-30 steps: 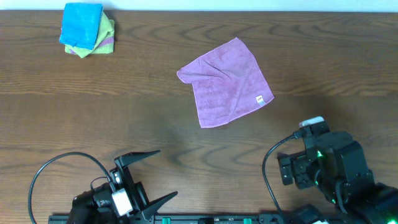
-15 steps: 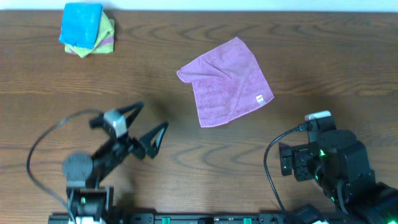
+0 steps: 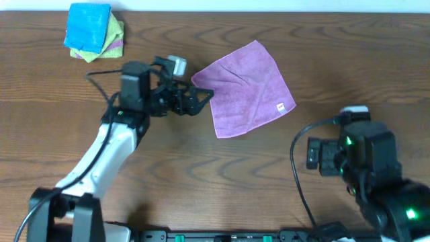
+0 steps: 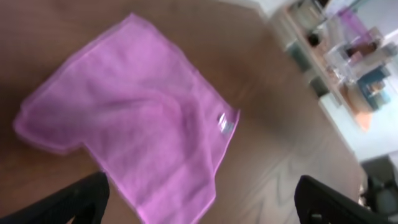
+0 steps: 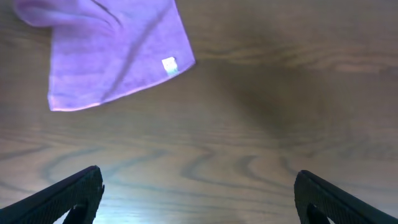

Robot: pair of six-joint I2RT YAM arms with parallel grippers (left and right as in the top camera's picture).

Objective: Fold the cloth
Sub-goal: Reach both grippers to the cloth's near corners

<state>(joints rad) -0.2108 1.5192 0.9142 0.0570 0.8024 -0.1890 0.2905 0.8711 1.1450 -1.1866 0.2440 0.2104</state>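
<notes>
The left pincer (image 3: 203, 101) has swung up from the bottom left and now hovers, jaws wide apart, right at the left corner of the cloth (image 3: 245, 87), which lies unfolded and slightly rumpled on the desk (image 3: 201, 181), right of top centre, so a first grab looks close. The right pincer (image 5: 199, 186), also spread open, waits at lower right, apart from the cloth. No container anywhere, just a stack of folded cloths (image 3: 94, 32) at upper left.

table (image 3: 222, 175): dark wood | purple cloth (image 3: 245, 87) rumpled (white tag (image 3: 280, 106)) | folded cloth stack (image 3: 94, 33), perhaps three
</notes>
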